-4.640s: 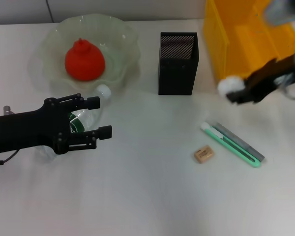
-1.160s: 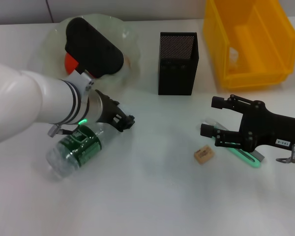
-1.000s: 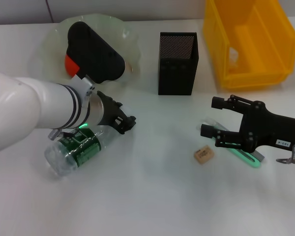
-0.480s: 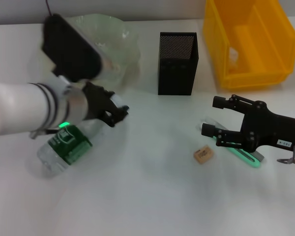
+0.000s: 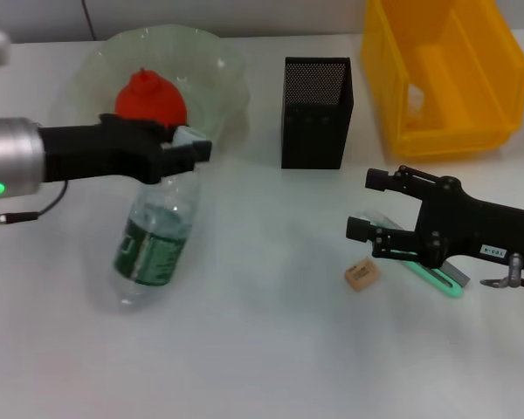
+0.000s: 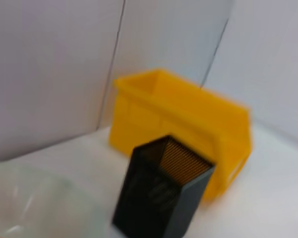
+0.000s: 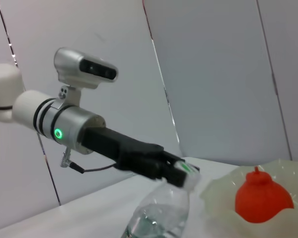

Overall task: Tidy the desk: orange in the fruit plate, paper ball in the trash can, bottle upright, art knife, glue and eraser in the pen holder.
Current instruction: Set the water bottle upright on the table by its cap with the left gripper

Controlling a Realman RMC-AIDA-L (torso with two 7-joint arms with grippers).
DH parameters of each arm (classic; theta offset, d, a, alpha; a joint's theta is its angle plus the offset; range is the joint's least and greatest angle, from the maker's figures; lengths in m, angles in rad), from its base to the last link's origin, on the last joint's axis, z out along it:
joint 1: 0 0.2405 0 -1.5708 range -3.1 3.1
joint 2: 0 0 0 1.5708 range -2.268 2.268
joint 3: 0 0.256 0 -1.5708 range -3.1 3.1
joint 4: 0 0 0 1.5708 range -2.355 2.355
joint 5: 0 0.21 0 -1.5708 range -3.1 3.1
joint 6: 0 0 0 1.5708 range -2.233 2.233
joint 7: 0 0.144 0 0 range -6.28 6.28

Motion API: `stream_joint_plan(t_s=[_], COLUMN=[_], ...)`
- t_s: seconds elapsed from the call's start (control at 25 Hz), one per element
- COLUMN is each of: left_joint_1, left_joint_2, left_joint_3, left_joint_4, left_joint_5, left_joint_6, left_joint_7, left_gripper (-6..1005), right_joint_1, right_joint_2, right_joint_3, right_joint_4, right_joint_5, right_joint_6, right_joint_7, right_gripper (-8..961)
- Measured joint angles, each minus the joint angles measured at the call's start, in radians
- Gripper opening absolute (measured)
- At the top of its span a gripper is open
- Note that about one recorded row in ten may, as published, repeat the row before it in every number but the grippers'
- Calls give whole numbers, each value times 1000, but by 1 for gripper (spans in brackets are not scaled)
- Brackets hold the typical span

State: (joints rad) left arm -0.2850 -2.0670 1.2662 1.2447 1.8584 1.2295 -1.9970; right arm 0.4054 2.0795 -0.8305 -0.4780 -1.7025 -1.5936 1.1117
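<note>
My left gripper is shut on the capped neck of the clear bottle, which leans steeply with its base on the table. In the right wrist view the same gripper holds the bottle by its top. The orange lies in the fruit plate. My right gripper hangs open just left of the green art knife and above the eraser. A grey stick, perhaps the glue, lies beside the knife. The paper ball shows faintly inside the trash can.
The black mesh pen holder stands between the fruit plate and the trash can. The left wrist view shows the pen holder in front of the trash can. The table's front half is bare white surface.
The left arm has swung round and raised the bottle's neck, so the bottle went from lying flat to steeply tilted on its base. The right gripper edged slightly left.
</note>
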Motion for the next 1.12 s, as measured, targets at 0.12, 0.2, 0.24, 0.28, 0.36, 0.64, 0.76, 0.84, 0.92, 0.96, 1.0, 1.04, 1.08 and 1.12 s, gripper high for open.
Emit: stream_joint_plan(t_s=[0.12, 0.2, 0.24, 0.28, 0.36, 0.64, 0.76, 0.84, 0.92, 0.96, 1.0, 1.04, 1.08, 1.12], left_joint_1=[-41, -59, -81, -81, -91, -97, -99, -99, -100, -100, -100, -100, -100, -100], left_joint_2=[1, 1, 2, 2, 2, 0, -3, -5, -6, -6, -6, -7, -7, -7], left_joint_3=[-170, -243, -332, -332, -386, -466, -467, -468, -468, -468, -469, -470, -470, -470], left_joint_4=[-150, -225, -327, -327, -396, -737, -814, -885, -940, -940, -964, -1005, -1005, -1029], left_joint_5=[-106, -134, -165, -165, -196, -430, -473, -522, -564, -564, -587, -634, -634, -660], left_joint_6=[142, 190, 237, 237, 273, 368, 349, 320, 308, 308, 306, 304, 304, 301], left_joint_7=[151, 220, 316, 316, 396, 912, 1027, 1119, 1200, 1200, 1238, 1303, 1303, 1339], left_gripper=[443, 445, 446, 448, 450, 459, 463, 466, 468, 470, 471, 472, 474, 475], right_joint_1=[9, 12, 18, 18, 32, 46, 47, 43, 39, 37, 35, 34, 34, 34], right_joint_2=[0, 0, 0, 0, 0, 3, 3, 2, 2, 2, 2, 2, 2, 2], right_joint_3=[0, 0, 0, 0, 1, 1, 7, 11, 11, 11, 12, 12, 12, 12], right_joint_4=[5, 8, 17, 17, 32, 38, 62, 79, 81, 83, 85, 88, 88, 89], right_joint_5=[0, 0, 1, 1, 1, 13, 69, 129, 156, 176, 191, 202, 202, 203], right_joint_6=[0, 2, 5, 5, 9, 9, 16, 30, 37, 43, 48, 51, 51, 53], right_joint_7=[0, 0, 0, 0, 0, 6, 4, 0, 0, 0, 0, 0, 0, 0], right_gripper=[851, 852, 852, 852, 852, 851, 851, 851, 851, 851, 851, 851, 851, 851])
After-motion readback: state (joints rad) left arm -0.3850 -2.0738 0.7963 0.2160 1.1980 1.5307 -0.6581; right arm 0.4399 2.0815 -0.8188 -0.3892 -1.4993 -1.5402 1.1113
